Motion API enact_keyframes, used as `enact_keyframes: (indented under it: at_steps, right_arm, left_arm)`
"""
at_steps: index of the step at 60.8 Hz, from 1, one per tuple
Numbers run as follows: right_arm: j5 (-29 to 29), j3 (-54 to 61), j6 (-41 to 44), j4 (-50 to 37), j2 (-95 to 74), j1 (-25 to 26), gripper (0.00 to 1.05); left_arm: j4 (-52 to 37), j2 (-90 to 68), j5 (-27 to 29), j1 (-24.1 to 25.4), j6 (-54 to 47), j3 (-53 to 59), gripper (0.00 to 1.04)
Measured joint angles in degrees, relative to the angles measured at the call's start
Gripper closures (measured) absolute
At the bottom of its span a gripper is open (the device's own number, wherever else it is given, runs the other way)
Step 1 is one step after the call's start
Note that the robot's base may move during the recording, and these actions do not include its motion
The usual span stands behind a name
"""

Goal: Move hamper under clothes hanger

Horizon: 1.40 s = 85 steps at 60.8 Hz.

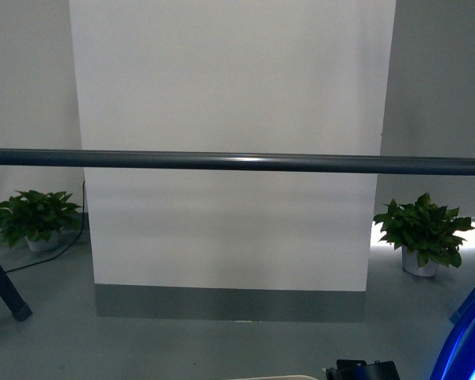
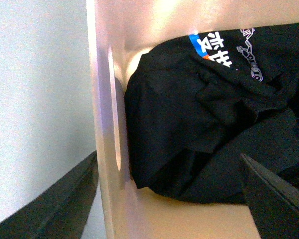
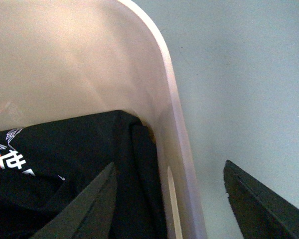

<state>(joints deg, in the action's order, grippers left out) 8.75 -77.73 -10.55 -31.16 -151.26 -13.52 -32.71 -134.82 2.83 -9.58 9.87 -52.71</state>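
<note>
The clothes hanger shows in the front view as a long dark grey bar [image 1: 237, 162] across the picture, with one slanted leg [image 1: 1, 285] at the lower left. Only a sliver of the hamper rim [image 1: 279, 378] shows at the bottom edge. The beige hamper wall [image 2: 102, 99] runs between the fingers of my open left gripper [image 2: 164, 204], one finger outside and one inside. My open right gripper [image 3: 174, 209] straddles the hamper's rounded rim [image 3: 172, 114] the same way. Black clothes [image 2: 199, 124] with printed lettering fill the hamper [image 3: 65, 159].
A white panel [image 1: 229, 119] with a grey base stands straight ahead beyond the bar. Potted plants sit on the grey floor at the left [image 1: 33, 218] and right [image 1: 423, 233]. A blue object [image 1: 467, 348] is at the lower right.
</note>
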Motion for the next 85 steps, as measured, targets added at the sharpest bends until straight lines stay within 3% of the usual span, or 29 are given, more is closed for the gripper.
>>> enact_keyframes:
  at_steps: [6,14,64,85]
  right_arm:
    - [0.3,0.3,0.0,-0.3,0.6,0.0,0.23]
    - [0.8,0.9,0.2,-0.8,2.3,0.0,0.06]
    - [5.4,8.1,10.3,-1.6,27.1,0.2,0.08]
    - [10.6,13.9,17.4,-7.1,42.4,-0.9,0.08]
  left_arm:
    - [0.2,1.4,0.0,0.1,-0.1,-0.3,0.05]
    - [0.9,4.1,0.0,0.2,-0.3,-0.8,0.07]
    - [9.7,25.4,1.1,0.8,-8.0,-7.5,0.07]
    - [6.5,38.7,-0.5,0.8,-9.4,-6.4,0.07]
